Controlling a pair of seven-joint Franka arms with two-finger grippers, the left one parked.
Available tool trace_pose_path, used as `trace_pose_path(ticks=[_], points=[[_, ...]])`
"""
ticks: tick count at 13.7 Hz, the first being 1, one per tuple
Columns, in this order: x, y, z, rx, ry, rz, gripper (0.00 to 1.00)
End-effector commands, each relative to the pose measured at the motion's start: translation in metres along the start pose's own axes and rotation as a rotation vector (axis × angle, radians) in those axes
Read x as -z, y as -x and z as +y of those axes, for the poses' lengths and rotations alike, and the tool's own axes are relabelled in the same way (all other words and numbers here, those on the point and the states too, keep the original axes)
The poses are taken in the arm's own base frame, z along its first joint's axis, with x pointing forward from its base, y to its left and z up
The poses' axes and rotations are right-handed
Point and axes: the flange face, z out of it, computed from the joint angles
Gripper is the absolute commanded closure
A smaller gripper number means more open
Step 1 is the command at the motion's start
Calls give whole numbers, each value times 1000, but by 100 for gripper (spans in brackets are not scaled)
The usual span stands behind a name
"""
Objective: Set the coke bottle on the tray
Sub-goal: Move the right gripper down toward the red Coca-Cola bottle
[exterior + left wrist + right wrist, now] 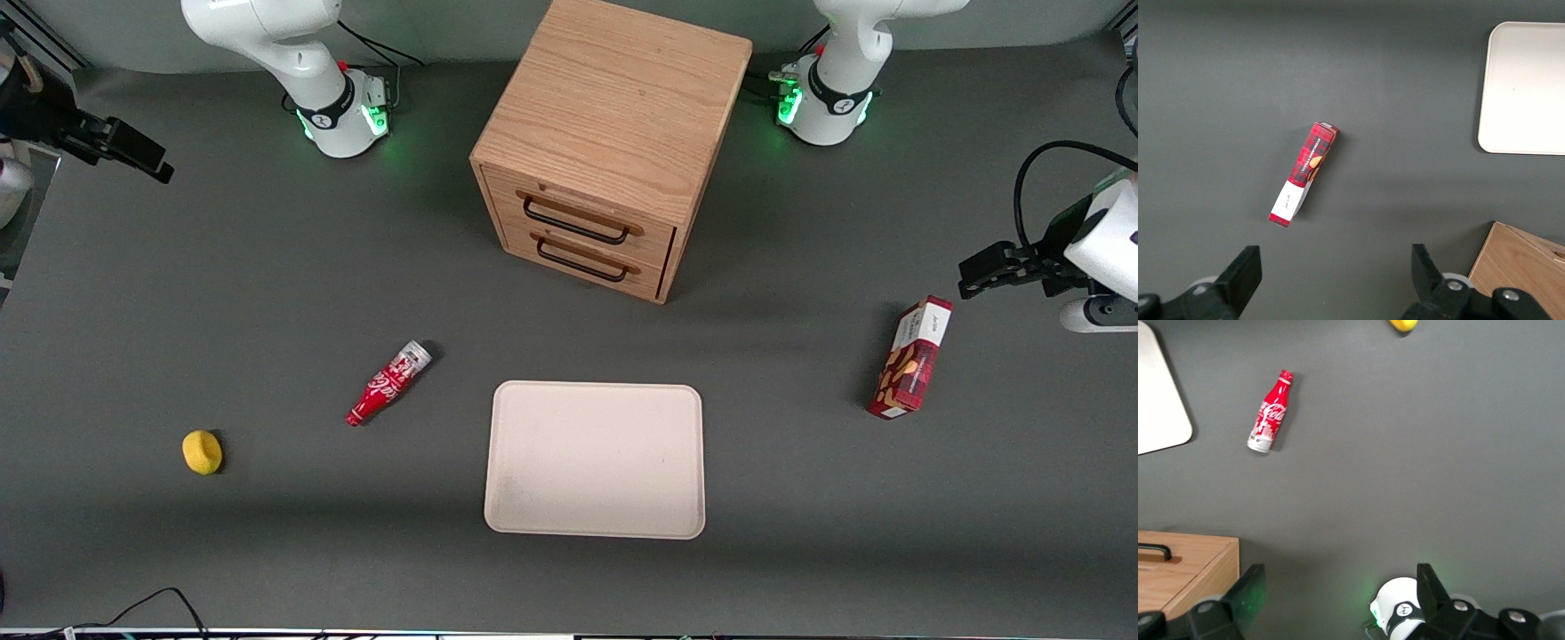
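The coke bottle (389, 383) lies on its side on the grey table, red with white script, silver base end pointing toward the drawer cabinet and red cap toward the front camera. It also shows in the right wrist view (1270, 413). The beige tray (596, 458) lies flat beside it, toward the parked arm's end, with nothing on it; its corner shows in the right wrist view (1158, 393). My right gripper (147, 160) hangs high above the working arm's end of the table, farther from the front camera than the bottle and well apart from it. It is open and holds nothing (1338, 597).
A wooden cabinet (613, 142) with two drawers stands farther from the front camera than the tray. A yellow lemon-like object (202, 452) lies toward the working arm's end. A red-and-white snack box (911, 360) lies toward the parked arm's end.
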Motion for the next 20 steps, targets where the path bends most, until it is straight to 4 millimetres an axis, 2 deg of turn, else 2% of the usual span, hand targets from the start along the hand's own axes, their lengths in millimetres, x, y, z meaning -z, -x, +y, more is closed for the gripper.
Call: trace_pose_path(ticks=[1,3,7,9,11,13,14,16,18,20], points=[[10,-3,1,0,-44,14,0],[10,-6,3,-7,-43,13,0],[1,-4,-13,24,-18,-4,0],[-6,-10,-62,41,4,-4,0],[-19,-48,-101,-90,-11,0,0],[-56,-77,-155,-140,-31,-18,0],[-78,-94,-168,-201,-49,-7,0],[-153,-129,-189,-358,-58,-34,0],[-221,-140,-212,-446,-51,-56,0],[-283,-149,-221,-526,-27,-73,0]])
